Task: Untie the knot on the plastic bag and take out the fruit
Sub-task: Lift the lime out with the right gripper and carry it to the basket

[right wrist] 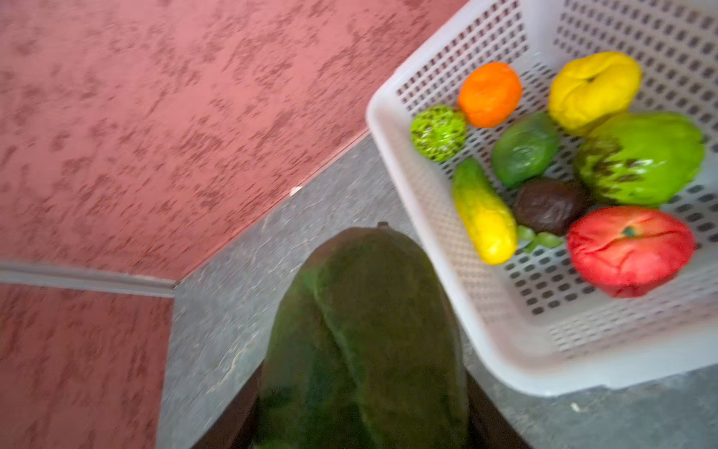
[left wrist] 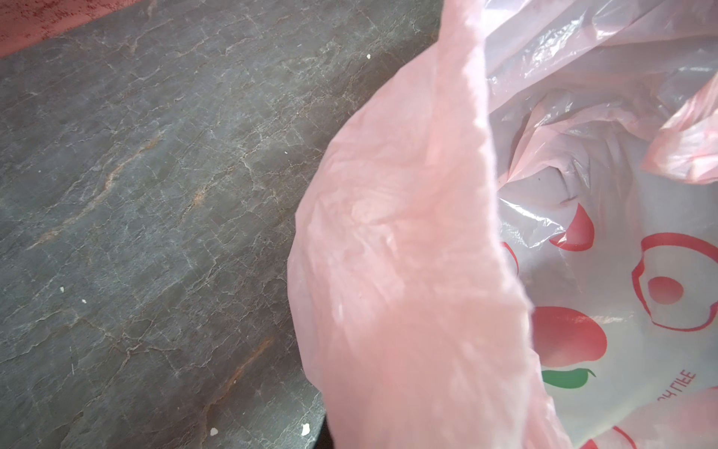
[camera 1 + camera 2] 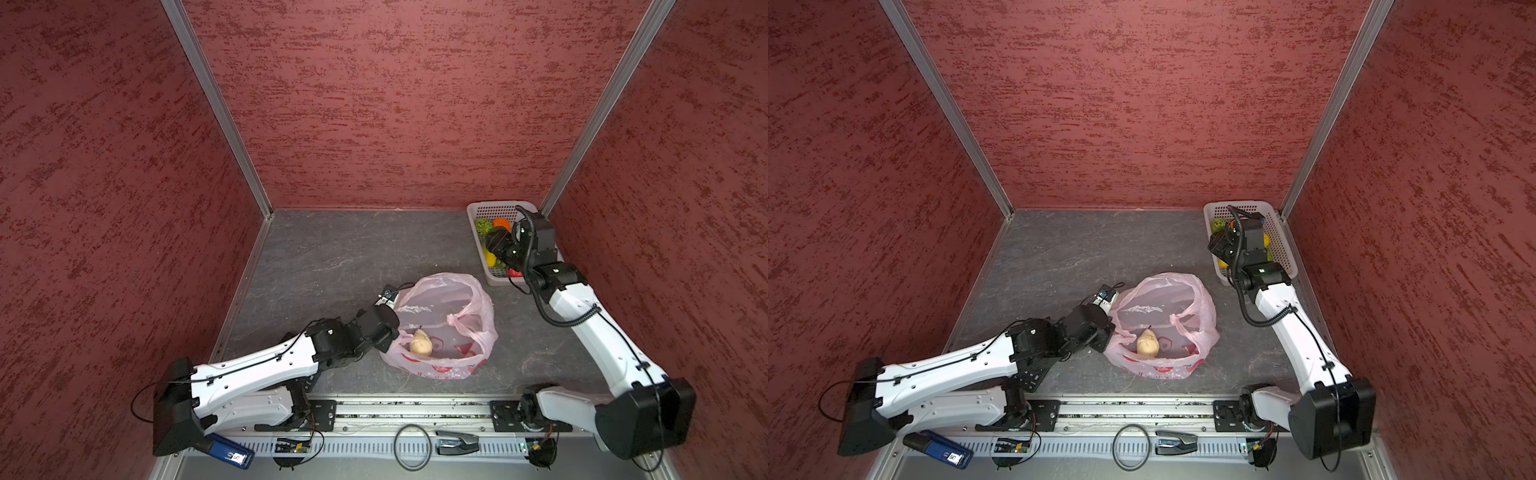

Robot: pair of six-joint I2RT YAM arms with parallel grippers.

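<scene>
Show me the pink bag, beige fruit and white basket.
pink bag (image 3: pixel 440 286): in a top view, far side.
beige fruit (image 3: pixel 421 343): in a top view, its middle.
white basket (image 3: pixel 492 206): in a top view, far wall.

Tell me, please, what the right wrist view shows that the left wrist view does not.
Only the right wrist view shows the white basket holding toy fruit, among them a red piece, a yellow piece and an orange mandarin. It also shows a dark green fruit gripped in the right claw. Only the left wrist view shows the pink plastic bag close up, its mouth open, with red prints on its film. Both show the dark grey table and the red textured wall.
</scene>
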